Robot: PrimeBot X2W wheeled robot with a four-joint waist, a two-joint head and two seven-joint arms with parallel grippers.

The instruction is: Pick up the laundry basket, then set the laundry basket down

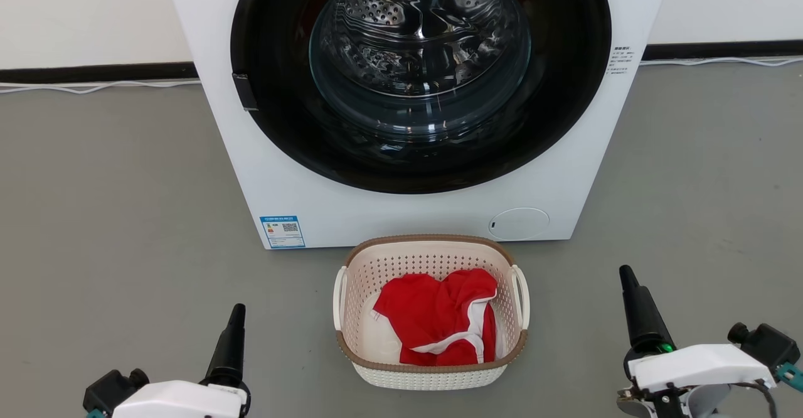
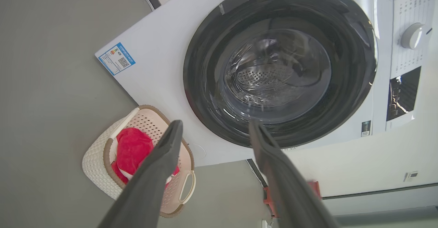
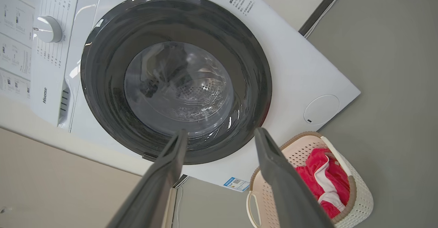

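— Both pairs of long dark fingers sit closest to the lenses: my left pincer and my right pincer, each with jaws spread wide and nothing between them.

— So you hold nothing. Where is the basket?

— On the grey floor, between my two pincers and roughly level with their tips: a small cream-white perforated plastic laundry basket with a brown woven-look rim. It lies to the right of my left pincer and to the left of my right one, apart from both. A crumpled red cloth garment with white trim lies inside. Farther out from both pincers, just behind the basket, stands a white front-loading washing machine with a round dark glass door.

— How much of the job is done?

— None, as I judge it. The basket rests on the floor untouched, so the lift and the setting down are both left to do.

— What comes first?

— Probably bringing each pincer inward to the white loop handle on its side: the left handle and the right handle. Neither pincer is close to contact.
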